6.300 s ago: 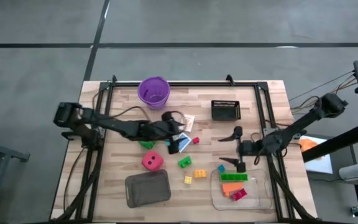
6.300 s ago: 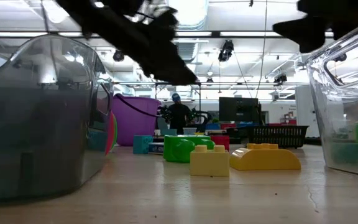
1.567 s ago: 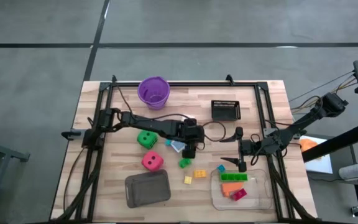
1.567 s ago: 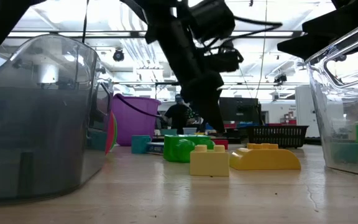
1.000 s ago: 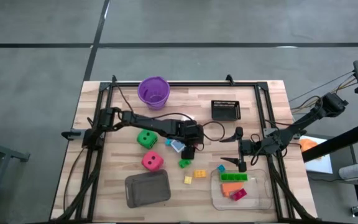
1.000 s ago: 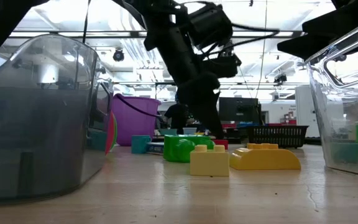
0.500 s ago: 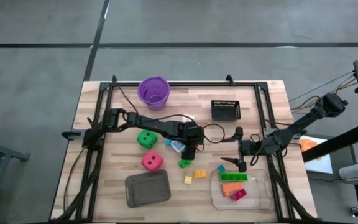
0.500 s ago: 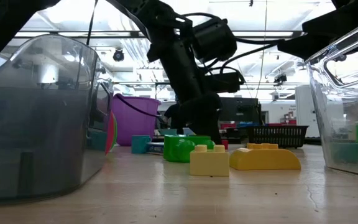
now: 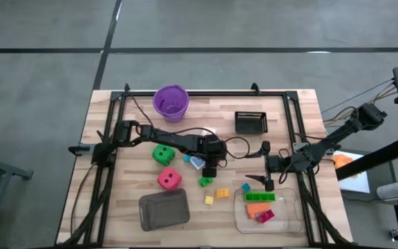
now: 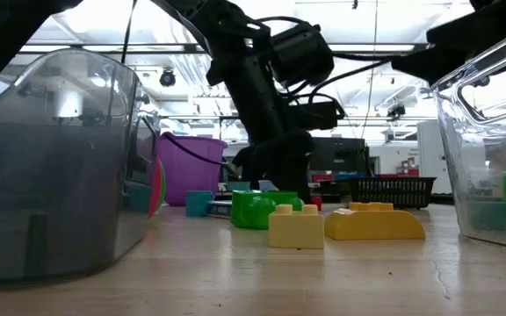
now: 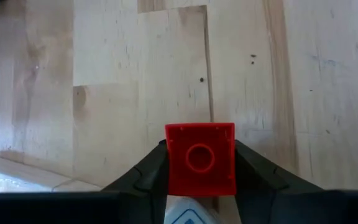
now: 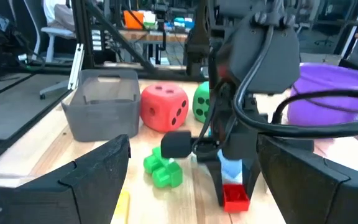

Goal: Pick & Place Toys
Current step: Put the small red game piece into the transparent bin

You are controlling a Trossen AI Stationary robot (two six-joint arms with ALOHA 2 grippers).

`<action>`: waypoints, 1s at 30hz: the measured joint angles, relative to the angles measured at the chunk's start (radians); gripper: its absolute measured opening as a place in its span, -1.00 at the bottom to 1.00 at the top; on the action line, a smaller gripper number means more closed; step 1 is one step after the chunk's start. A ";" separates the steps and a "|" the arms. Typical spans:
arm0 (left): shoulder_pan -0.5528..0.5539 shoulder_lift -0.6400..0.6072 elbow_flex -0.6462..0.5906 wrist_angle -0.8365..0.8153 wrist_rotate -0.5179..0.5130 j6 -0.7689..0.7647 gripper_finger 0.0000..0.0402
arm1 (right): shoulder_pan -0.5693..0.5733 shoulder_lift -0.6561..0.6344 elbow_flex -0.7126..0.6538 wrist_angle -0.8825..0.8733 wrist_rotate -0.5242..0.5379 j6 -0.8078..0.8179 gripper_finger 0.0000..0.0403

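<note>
My left gripper [image 9: 211,171] reaches to the table's middle and is shut on a small red brick [image 11: 201,158], which also shows in the right wrist view as the red brick [image 12: 235,198] under its fingers. Beside it lie a picture card [image 9: 196,162], a green brick [image 9: 205,181] and two yellow bricks [image 9: 222,193]. A green die [image 9: 162,153] and a red die [image 9: 169,180] sit on the table to the left. My right gripper [image 9: 260,167] hangs open at the right, by the clear tray's far edge, touching nothing. My left gripper pinches the red brick by two opposite sides [image 11: 169,155] between its two fingers [image 11: 250,167]. The fingers slant down at it from the table's left. A face with a round ring looks back at the wrist camera. In the right wrist view the brick sits low at the tabletop.
A clear tray [image 9: 292,220] at the near right holds green, orange and red bricks. A grey tray [image 9: 164,209] stands near the front, a purple cup [image 9: 171,102] at the far edge and a black basket [image 9: 250,122] at the far right. Cables trail behind my left gripper.
My left gripper has sunk well down toward the table at the red brick. My right arm has kept still.
</note>
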 joint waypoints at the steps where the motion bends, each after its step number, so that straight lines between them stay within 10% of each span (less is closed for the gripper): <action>1: -0.001 -0.004 -0.001 0.008 0.000 0.000 -0.35 | 0.000 0.000 -0.002 0.019 0.000 -0.015 0.72; 30: -0.266 -0.131 0.002 0.542 0.110 0.019 -0.35 | 0.162 -0.417 -0.167 -0.019 0.185 -0.142 0.72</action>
